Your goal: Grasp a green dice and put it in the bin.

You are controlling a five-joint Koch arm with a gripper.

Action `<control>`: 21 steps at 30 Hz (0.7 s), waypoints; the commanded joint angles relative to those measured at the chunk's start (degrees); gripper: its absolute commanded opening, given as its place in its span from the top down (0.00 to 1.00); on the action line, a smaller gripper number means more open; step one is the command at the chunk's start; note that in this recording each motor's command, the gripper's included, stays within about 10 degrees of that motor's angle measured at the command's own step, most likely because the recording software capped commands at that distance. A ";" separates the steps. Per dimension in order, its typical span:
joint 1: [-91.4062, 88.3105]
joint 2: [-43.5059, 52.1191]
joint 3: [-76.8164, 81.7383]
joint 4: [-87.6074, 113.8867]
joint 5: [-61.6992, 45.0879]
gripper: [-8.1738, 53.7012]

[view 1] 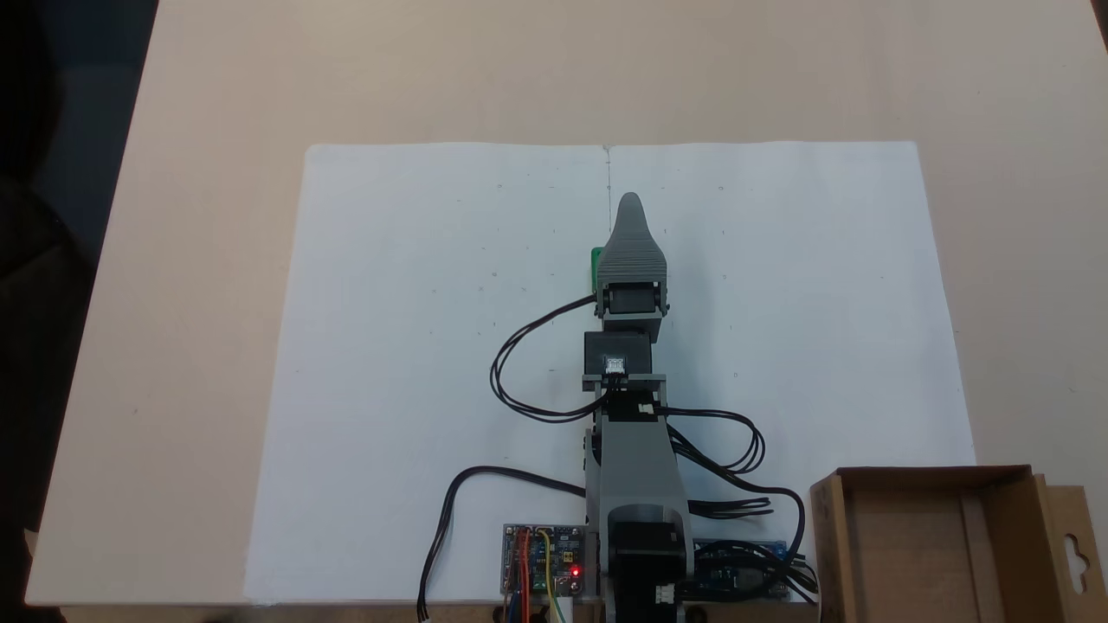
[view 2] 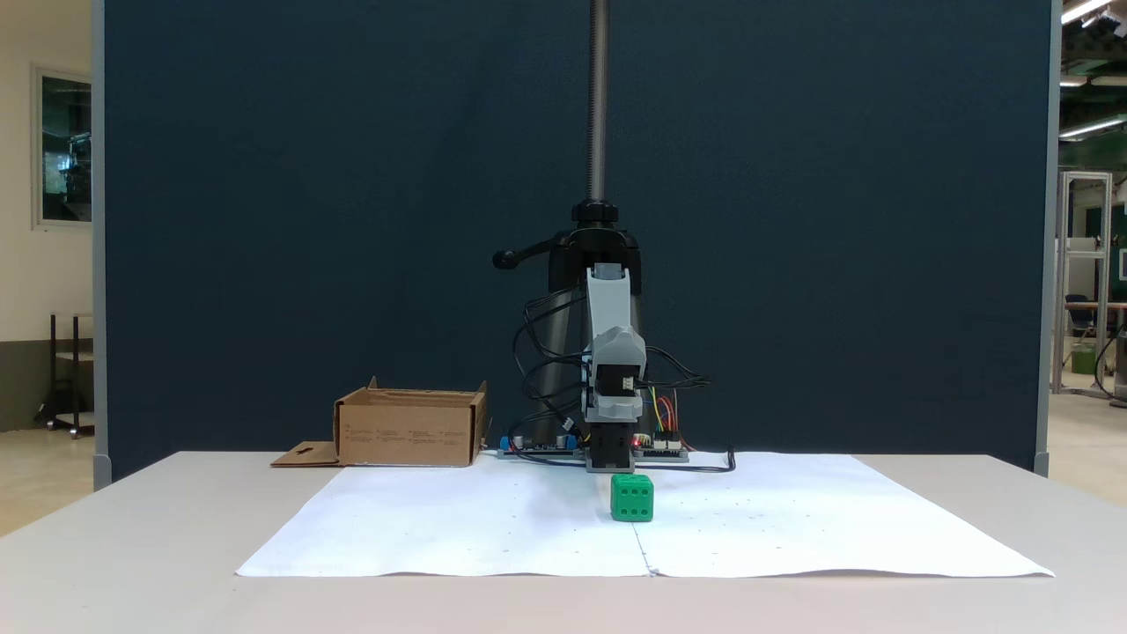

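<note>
The grey arm [view 1: 636, 433] extends from the near bench [view 1: 208, 104] edge up the middle of a white paper sheet [view 1: 415, 346]. The gripper [view 1: 630, 201] tapers to one visible tip; how its jaws stand cannot be told. The green dice [view 1: 596, 268] shows as a sliver at the gripper's left side. The bin [view 1: 1021, 502] sits at lower right, well apart.

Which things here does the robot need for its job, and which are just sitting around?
Needed:
green dice, on the white paper
cardboard bin, at the table's edge
gripper, above the dice

Just there:
white paper sheet
circuit boards by the arm's base
black cables
camera stand pole
</note>
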 commanded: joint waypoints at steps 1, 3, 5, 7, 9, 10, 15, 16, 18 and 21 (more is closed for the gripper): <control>0.70 6.06 3.69 -4.83 -3.60 0.14; 0.88 6.06 3.69 -4.75 -3.60 0.14; 0.79 6.06 3.69 -4.75 -3.60 0.14; 0.70 6.06 3.69 -4.75 -3.60 0.14; 0.44 6.15 3.69 -4.92 -3.60 0.14; 0.35 6.15 3.69 -4.92 -3.60 0.14; 0.44 6.06 3.69 -4.75 -3.69 0.14; 0.44 6.06 3.69 -4.75 -3.69 0.14; 0.70 6.06 3.69 -4.92 -3.60 0.14; 0.79 6.06 3.69 -4.75 -3.60 0.14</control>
